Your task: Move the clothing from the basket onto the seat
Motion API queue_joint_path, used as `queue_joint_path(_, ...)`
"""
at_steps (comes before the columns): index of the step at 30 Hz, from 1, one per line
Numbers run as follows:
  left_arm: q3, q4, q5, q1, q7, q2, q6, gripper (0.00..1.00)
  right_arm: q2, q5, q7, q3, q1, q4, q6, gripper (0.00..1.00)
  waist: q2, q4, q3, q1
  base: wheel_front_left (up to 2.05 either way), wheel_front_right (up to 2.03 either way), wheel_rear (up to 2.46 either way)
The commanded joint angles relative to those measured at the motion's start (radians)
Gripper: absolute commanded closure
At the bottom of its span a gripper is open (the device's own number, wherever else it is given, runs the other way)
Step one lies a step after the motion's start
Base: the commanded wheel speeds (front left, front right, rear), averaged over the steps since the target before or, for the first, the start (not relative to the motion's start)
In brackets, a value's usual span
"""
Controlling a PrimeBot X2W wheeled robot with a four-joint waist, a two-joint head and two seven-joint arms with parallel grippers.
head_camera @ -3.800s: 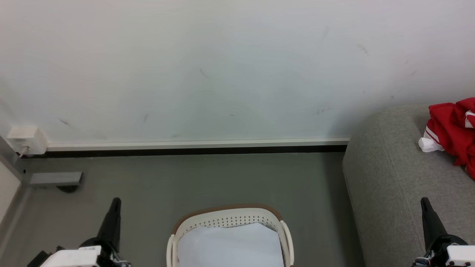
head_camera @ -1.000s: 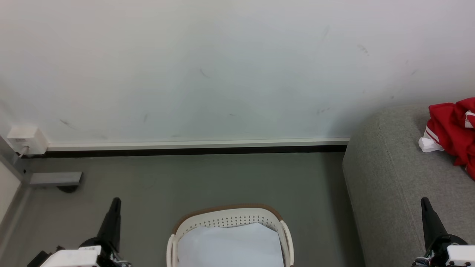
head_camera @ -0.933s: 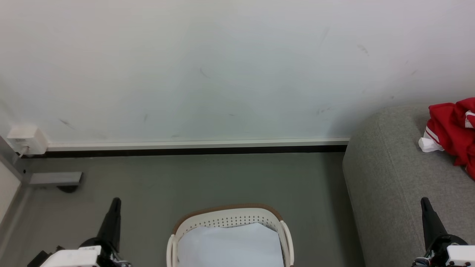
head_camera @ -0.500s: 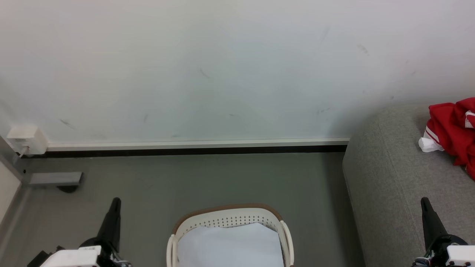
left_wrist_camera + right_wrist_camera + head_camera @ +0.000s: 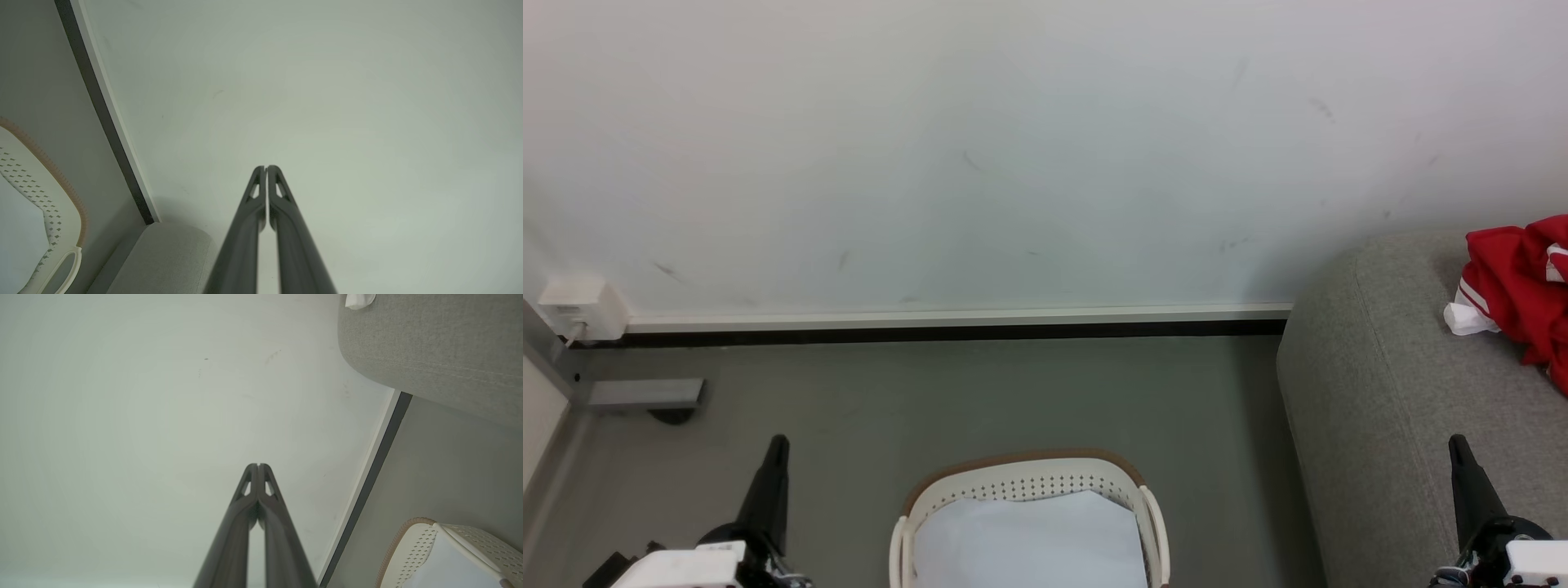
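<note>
The red clothing [image 5: 1523, 286] with white striped trim lies crumpled on the grey seat [image 5: 1388, 392] at the right edge of the head view. The cream basket [image 5: 1029, 482] with a brown rim stands on the floor at bottom centre, with a flat white sheet [image 5: 1029, 539] inside it. My left gripper [image 5: 778, 445] is shut and empty at the lower left, left of the basket. My right gripper [image 5: 1456, 445] is shut and empty at the lower right, over the seat's front. In the wrist views the left gripper [image 5: 266, 167] and right gripper [image 5: 258, 465] point at the wall, tips together.
A pale wall with a white skirting strip [image 5: 956, 317] runs behind the basket. A white socket box [image 5: 580, 308] and a grey bracket [image 5: 645, 394] sit at the far left. Grey floor [image 5: 1013, 392] lies between the basket and the wall.
</note>
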Motion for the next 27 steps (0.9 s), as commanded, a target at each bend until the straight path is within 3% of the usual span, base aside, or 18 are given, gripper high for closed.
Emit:
queue_joint_path(1, 0.001, -0.003, -0.015, -0.008, 0.004, 0.007, -0.006, 1.00, -0.007, 0.002, 0.002, -0.004, -0.012, -0.006, -0.002, 1.00, 0.0000, 0.000, 0.000, 0.0000, 0.00, 0.00, 0.00)
queue_joint_path(27, 0.001, -0.003, -0.015, -0.008, 0.004, 0.007, -0.006, 1.00, -0.008, 0.002, 0.002, -0.004, -0.012, -0.006, -0.002, 1.00, 0.0000, 0.000, 0.000, 0.0000, 0.00, 0.00, 0.00)
